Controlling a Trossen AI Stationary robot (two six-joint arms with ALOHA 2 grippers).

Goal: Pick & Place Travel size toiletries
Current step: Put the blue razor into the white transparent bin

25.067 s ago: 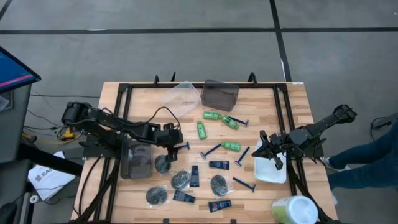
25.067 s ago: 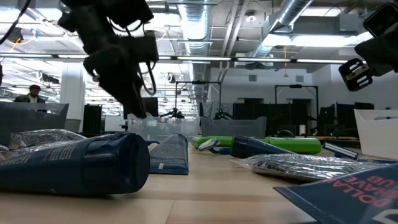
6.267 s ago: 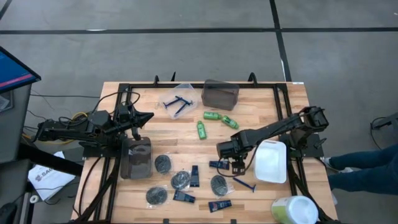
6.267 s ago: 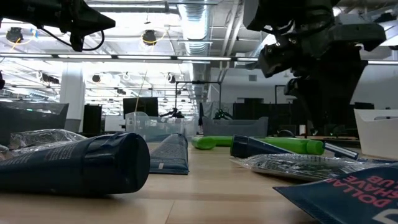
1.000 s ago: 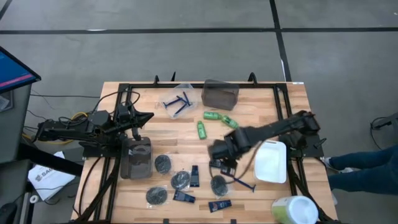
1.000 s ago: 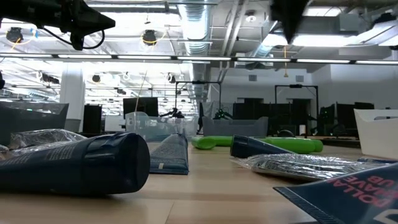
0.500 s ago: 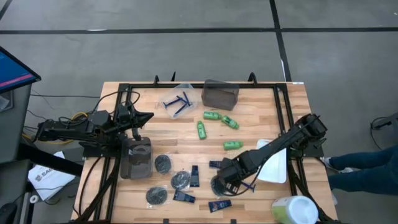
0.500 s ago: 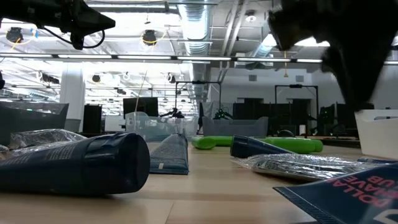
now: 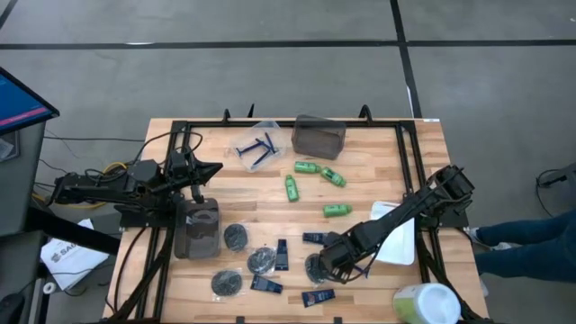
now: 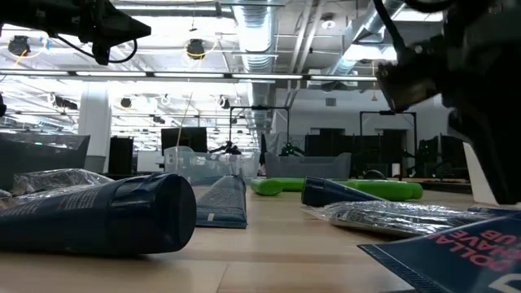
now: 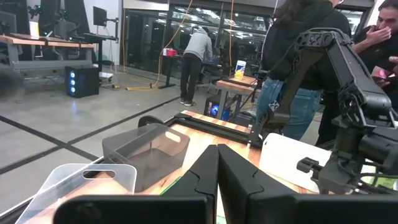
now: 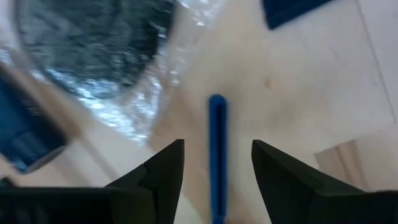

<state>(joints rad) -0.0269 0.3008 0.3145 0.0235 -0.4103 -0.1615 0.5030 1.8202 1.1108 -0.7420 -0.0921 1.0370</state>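
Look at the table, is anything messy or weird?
Nothing looks broken or spilled. The toiletries are just scattered loosely over the table: green bottles, wrapped discs and navy tubes point every way. The clear bin holds razors.

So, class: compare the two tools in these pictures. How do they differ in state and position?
The left tool is shut and empty; the right tool is open, with a blue razor lying between its fingers. The left tool waits at the table's left side, off the toiletries; the right tool is low over the razor, beside a wrapped disc. Both have dark two-finger jaws.
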